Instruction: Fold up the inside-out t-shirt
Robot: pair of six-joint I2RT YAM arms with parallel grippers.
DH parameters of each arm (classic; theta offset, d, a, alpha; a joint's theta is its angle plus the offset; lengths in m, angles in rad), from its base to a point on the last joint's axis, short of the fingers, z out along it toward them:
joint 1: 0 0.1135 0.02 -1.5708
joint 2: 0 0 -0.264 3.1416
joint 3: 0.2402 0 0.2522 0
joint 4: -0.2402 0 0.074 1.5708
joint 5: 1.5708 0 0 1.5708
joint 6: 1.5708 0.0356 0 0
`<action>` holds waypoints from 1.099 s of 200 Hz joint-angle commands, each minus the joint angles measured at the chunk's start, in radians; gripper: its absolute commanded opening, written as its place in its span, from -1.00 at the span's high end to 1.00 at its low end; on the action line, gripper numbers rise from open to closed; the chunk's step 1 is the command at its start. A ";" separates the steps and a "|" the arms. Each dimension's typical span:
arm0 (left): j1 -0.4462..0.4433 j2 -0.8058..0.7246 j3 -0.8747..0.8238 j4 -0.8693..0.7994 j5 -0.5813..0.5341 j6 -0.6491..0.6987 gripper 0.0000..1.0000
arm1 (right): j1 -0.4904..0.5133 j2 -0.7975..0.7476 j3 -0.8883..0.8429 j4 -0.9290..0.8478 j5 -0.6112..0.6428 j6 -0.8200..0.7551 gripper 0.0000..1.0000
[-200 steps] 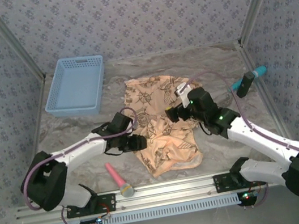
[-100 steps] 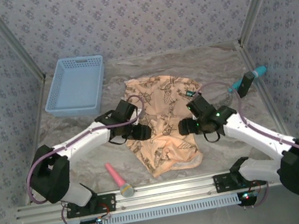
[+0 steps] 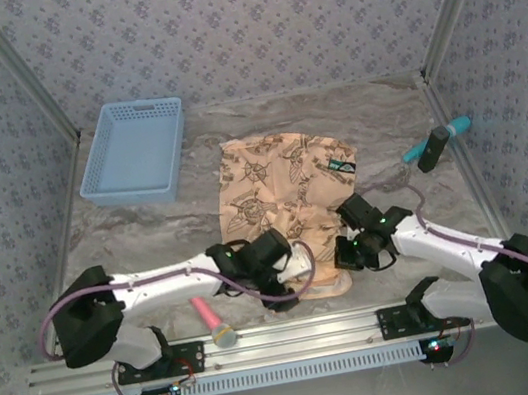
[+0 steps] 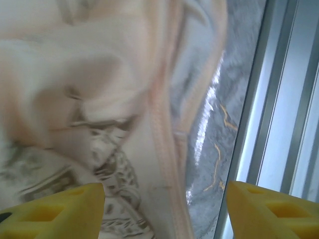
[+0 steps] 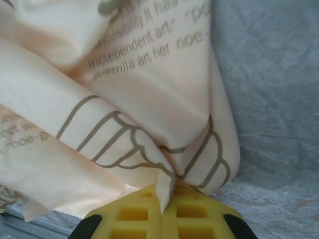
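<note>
Inside-out t-shirt peach, brown-printed, rumpled | left jaws spread | right jaws pinching cloth

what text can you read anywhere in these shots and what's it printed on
"Independent art": printed on the t-shirt, right wrist view.
"...rilla art her": the line below it on the same cloth, its start hidden by a fold.
The line above these and the words at the left edge: cut off or blurred, not readable.
Dark label on the t-shirt, top view: too small to read.

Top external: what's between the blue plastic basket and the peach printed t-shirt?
Bare grey marbled tabletop separates the blue plastic basket from the peach printed t-shirt in the top external view.
</note>
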 commanded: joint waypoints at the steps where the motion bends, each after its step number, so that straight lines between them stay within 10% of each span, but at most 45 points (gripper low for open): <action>1: -0.047 0.070 0.019 -0.065 -0.056 0.103 -0.31 | -0.048 -0.077 0.011 -0.026 0.006 0.091 1.00; 65: -0.113 0.273 0.107 -0.096 -0.274 0.050 -0.20 | -0.131 -0.115 -0.009 -0.023 -0.029 0.145 1.00; 105: -0.115 0.217 0.122 -0.070 -0.321 0.109 1.00 | -0.221 -0.143 0.009 -0.027 -0.050 0.183 1.00; 192: 0.167 -0.012 0.473 -0.256 0.058 0.478 1.00 | -0.420 -0.179 0.413 -0.078 -0.019 0.243 1.00; 220: 0.264 -0.002 0.438 -0.167 0.125 0.512 0.30 | -0.416 -0.162 0.467 -0.081 0.016 0.275 1.00</action>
